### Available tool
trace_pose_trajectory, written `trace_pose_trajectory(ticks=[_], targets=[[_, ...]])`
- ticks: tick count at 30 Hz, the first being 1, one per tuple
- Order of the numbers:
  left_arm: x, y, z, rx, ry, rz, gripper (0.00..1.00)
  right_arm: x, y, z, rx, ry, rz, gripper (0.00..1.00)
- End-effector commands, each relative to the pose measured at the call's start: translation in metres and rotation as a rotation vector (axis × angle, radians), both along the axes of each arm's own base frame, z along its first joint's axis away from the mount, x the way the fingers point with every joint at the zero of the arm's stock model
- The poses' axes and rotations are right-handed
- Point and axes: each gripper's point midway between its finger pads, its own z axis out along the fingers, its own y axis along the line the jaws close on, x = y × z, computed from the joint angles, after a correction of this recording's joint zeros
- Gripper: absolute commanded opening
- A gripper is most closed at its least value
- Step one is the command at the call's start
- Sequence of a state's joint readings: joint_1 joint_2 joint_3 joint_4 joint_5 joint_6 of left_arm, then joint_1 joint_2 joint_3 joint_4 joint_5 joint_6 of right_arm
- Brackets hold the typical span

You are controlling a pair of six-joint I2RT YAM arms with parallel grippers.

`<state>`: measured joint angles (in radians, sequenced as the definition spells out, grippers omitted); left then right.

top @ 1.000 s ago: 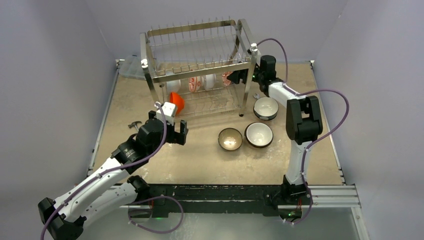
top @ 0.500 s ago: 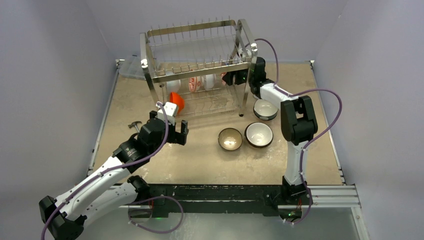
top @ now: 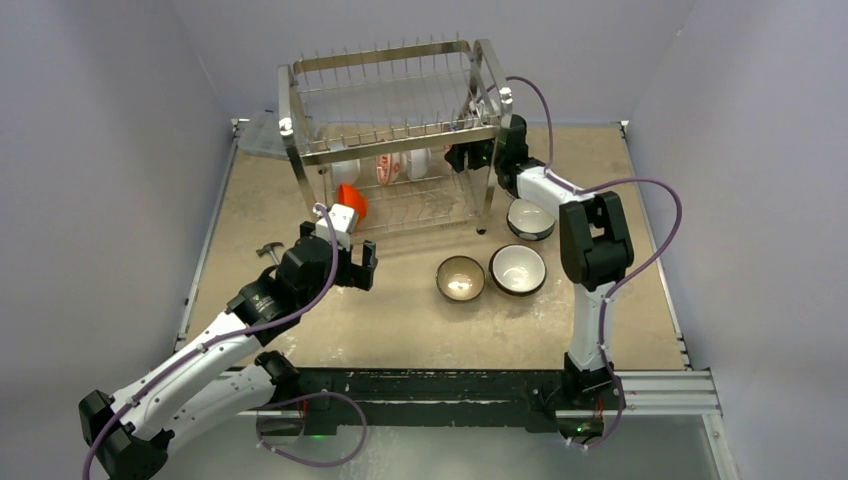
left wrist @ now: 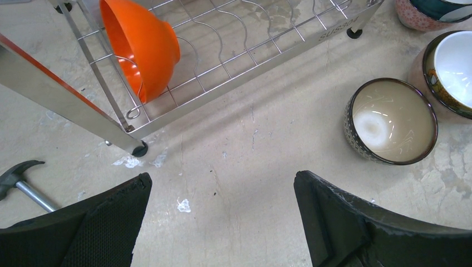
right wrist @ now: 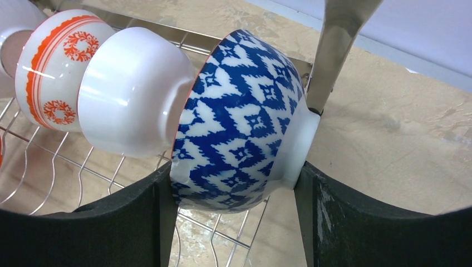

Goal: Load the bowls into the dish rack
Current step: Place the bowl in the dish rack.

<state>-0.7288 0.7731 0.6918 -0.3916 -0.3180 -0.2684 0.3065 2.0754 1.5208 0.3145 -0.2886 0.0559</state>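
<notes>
**A:** Nearest first: the left jaws?

**B:** Spread, empty, over the bench. The brown bowl sits mouth-up to their upper right, and the left arm is nearer.

**A:** And farther back?

**B:** The right jaws pinch the blue-patterned bowl rim to foot. It's on edge at the right end of the dish rack, lower tier, just beside the white bowl.

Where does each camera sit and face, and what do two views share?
Top external: above and behind, looks down on the steel wire dish rack; left arm, right arm show.
Left wrist: looks down at the bright orange bowl; open jaws show.
Right wrist: faces the rack's end; jaws clamp a blue-patterned bowl.
Top and left share the orange bowl.
</notes>
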Motion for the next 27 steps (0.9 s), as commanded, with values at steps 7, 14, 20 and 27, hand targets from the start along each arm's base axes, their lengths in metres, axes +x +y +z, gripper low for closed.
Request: trace_pose_trajectory(ticks=[7, 14, 20, 27], targets=[[0.001, -0.003, 0.004, -0.010, -0.014, -0.010, 0.98, 0.007, 0.021, 0.000, -0.168, -0.090, -0.050, 0.00], [0.001, -0.003, 0.004, -0.009, -0.014, -0.012, 0.98, 0.006, 0.027, -0.018, -0.173, -0.051, -0.032, 0.00], [0.001, -0.004, 0.003, -0.011, -0.012, -0.016, 0.98, 0.007, 0.032, -0.029, -0.137, -0.007, -0.073, 0.00], [0.001, -0.004, 0.004, -0.015, -0.012, -0.017, 0.98, 0.008, 0.036, -0.035, -0.128, 0.005, -0.150, 0.00]])
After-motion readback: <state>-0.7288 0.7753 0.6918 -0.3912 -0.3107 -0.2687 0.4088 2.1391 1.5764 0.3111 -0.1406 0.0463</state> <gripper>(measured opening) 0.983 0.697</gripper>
